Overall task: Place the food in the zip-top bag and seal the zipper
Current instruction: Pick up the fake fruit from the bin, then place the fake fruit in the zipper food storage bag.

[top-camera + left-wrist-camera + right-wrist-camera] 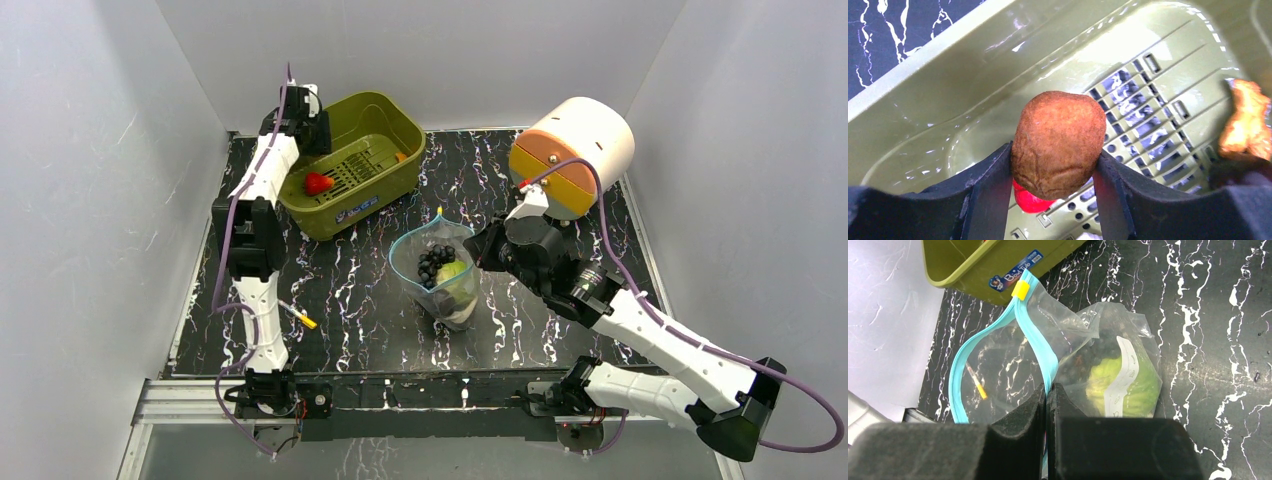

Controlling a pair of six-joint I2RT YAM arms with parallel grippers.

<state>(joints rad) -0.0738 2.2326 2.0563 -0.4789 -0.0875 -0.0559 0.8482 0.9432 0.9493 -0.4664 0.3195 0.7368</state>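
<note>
Now left end effector (1054,155) pinches brown food (1058,132), axis along fingers (988,192); right end effector (1048,388) clamps zipper (1039,342).

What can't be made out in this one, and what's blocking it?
Top view: how the left gripper holds the brown piece, hidden by its wrist.
Left wrist view: the red piece, mostly under the brown piece; the orange piece, blurred and cut by the right edge.
Right wrist view: where the right gripper pinches the zipper, covered by its fingers; the grapes, blurred behind the bag's plastic.
</note>
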